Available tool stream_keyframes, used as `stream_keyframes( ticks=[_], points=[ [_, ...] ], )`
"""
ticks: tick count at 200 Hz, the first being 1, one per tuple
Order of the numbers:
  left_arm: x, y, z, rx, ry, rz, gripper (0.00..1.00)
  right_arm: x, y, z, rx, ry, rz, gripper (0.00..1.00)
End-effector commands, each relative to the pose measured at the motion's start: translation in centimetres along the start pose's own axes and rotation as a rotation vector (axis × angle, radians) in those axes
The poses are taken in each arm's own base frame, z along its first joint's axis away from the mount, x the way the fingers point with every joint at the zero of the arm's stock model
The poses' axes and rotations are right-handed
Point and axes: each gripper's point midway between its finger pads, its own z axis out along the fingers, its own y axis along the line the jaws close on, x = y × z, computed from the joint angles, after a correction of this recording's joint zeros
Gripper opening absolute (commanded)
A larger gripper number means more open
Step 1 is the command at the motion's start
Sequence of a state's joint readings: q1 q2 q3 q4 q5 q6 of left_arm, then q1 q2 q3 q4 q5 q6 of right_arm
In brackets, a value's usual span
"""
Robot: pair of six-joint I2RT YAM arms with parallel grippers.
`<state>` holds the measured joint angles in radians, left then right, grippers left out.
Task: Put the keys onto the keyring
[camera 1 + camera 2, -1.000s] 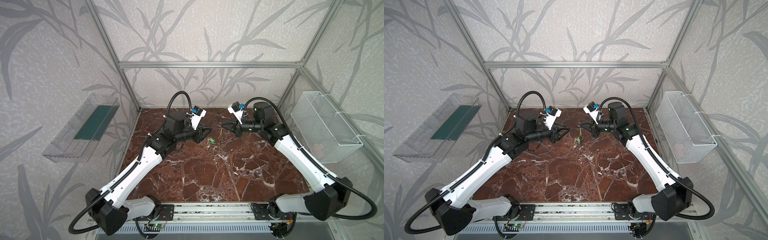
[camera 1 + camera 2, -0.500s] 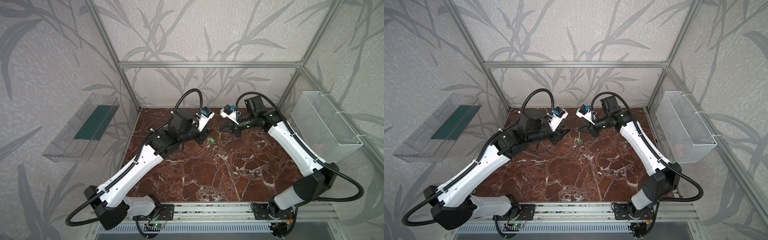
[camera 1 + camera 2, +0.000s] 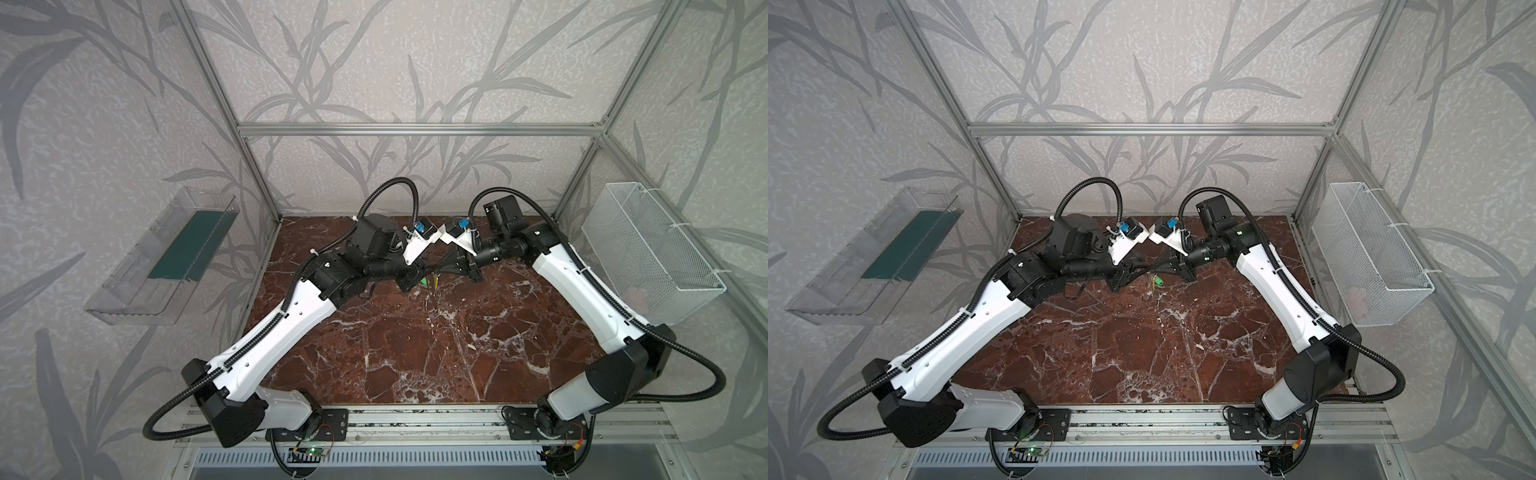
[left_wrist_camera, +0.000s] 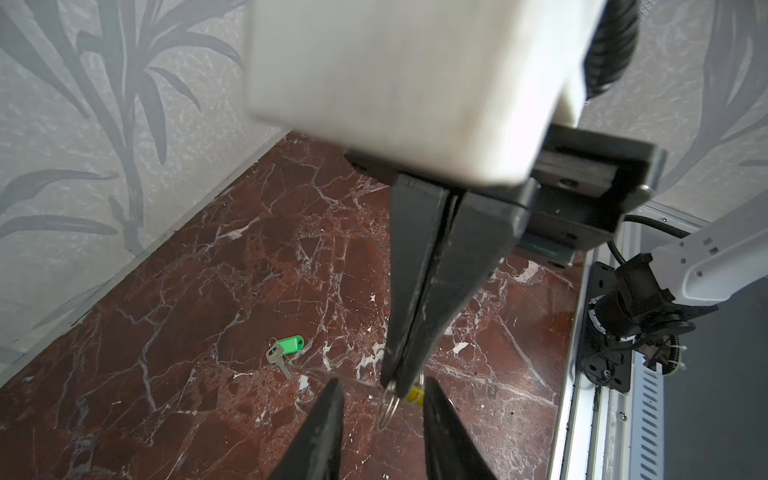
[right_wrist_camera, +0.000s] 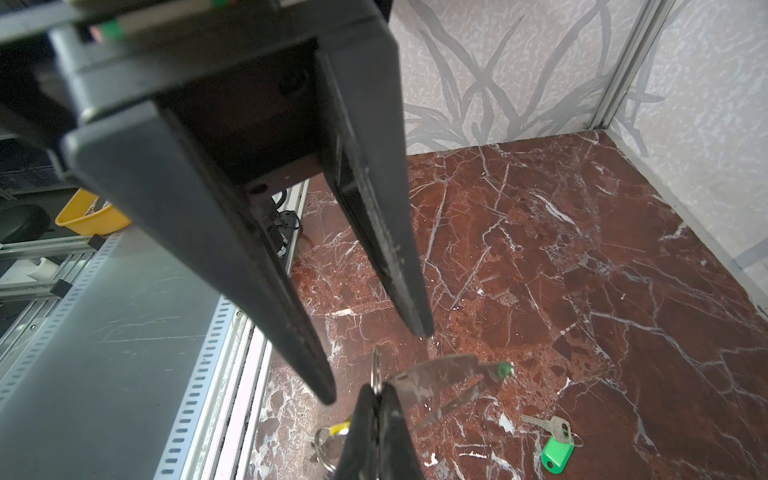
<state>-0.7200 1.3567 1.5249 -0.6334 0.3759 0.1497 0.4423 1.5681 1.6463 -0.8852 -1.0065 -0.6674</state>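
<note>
My right gripper (image 5: 376, 392) is shut on a small wire ring (image 5: 376, 370), held above the marble table (image 3: 415, 353) at the back middle. A yellow tag (image 5: 340, 428) with more rings hangs just under its tips. The keyring (image 5: 449, 376), a flat shiny grey plate, juts sideways from those tips; I cannot tell whether it is pinched too. My left gripper (image 4: 382, 381) is open, its fingers (image 4: 328, 415) flanking the right gripper's tips without touching the ring (image 4: 386, 409). The green-tagged key (image 4: 286, 347) lies alone on the table, seen in both top views (image 3: 423, 282) (image 3: 1158, 282).
A white wire basket (image 3: 648, 257) hangs on the right wall and a clear plastic tray (image 3: 166, 257) on the left wall. The back wall stands close behind both grippers. An aluminium rail (image 3: 415, 419) runs along the table's front edge.
Both grippers have closed the gap between them. The left one now straddles the right gripper's tips, and its jaws have narrowed slightly. The right gripper stayed shut.
</note>
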Motion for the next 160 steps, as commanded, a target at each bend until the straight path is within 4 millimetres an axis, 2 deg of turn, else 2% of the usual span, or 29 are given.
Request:
stream_keyframes(
  ticks=[1,90,127,160],
  points=[
    [-0.28,-0.89,-0.39,0.046,0.014,0.014,0.31,-1.38,1.28,-0.70,-0.014,-0.042,-0.052,0.00],
    [0.48,-0.45,-0.17,0.025,0.051,-0.007,0.27,-1.61,1.55,-0.85,-0.013,-0.055,-0.059,0.00],
    [0.29,-0.51,-0.20,0.028,0.046,-0.001,0.19,-1.87,1.75,-0.98,-0.016,-0.063,-0.066,0.00],
    [0.51,-0.52,0.00,0.033,0.055,-0.002,0.17,-2.01,1.94,-1.02,-0.024,-0.071,-0.068,0.00]
  ],
)
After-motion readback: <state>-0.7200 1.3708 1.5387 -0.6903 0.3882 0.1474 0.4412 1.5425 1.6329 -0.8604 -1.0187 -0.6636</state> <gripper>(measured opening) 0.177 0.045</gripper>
